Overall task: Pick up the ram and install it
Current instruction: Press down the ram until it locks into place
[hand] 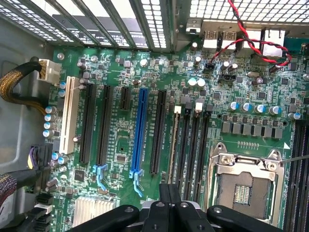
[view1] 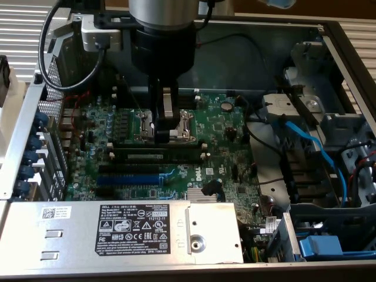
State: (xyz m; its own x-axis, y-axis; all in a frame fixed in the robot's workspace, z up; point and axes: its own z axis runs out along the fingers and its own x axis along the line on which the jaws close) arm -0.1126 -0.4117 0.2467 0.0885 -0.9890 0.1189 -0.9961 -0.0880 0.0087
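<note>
The ram (view1: 158, 157) lies lengthwise in one of the black memory slots of the green motherboard (view1: 223, 126), its white label strip facing up. In the wrist view the ram (hand: 173, 142) is a thin pale-edged strip standing in the slot beside the empty black slots (hand: 193, 140). My gripper (view1: 166, 134) hangs over the board between the CPU socket (view1: 185, 126) and the ram, a little apart from the stick. The fingers (hand: 165, 193) are pressed together, shut, with nothing between them.
The blue slot (hand: 140, 130) and several long black slots run beside the ram. A grey power-supply box (view1: 117, 226) covers the near edge of the case. Blue cables (view1: 317, 153) and drive bays crowd the exterior view's right. Red-black wires (hand: 251, 43) cross near the rear ports.
</note>
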